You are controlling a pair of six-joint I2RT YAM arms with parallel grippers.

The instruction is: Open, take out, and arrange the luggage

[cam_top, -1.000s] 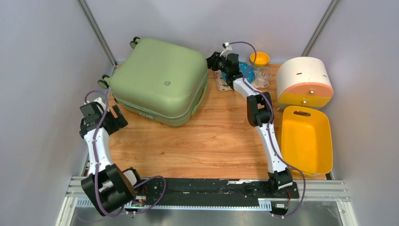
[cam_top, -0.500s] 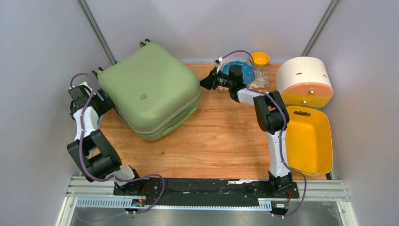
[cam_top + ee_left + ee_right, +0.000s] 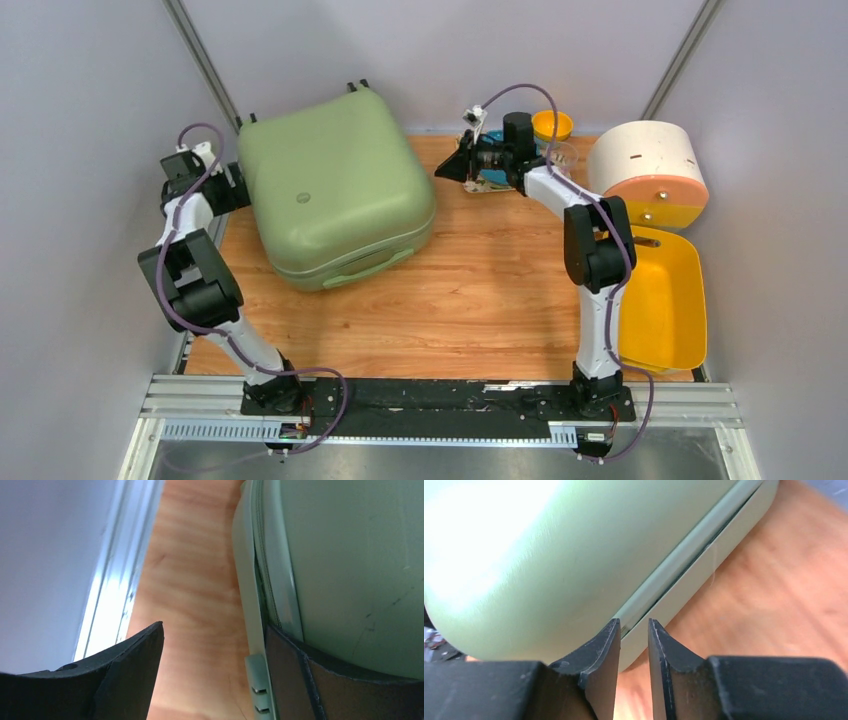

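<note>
The left gripper (image 3: 214, 630), spread wide, braces the left side of the suitcase (image 3: 335, 190); the right gripper (image 3: 633, 622), narrowly parted and empty, points at its seam, likely to open it.

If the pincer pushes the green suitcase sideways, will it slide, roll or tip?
Probably slides, not tips: the luggage lies flat on the wooden table. Its glossy hard shell looks stiff but slippery. Wheels at its far edge probably won't roll it.
</note>
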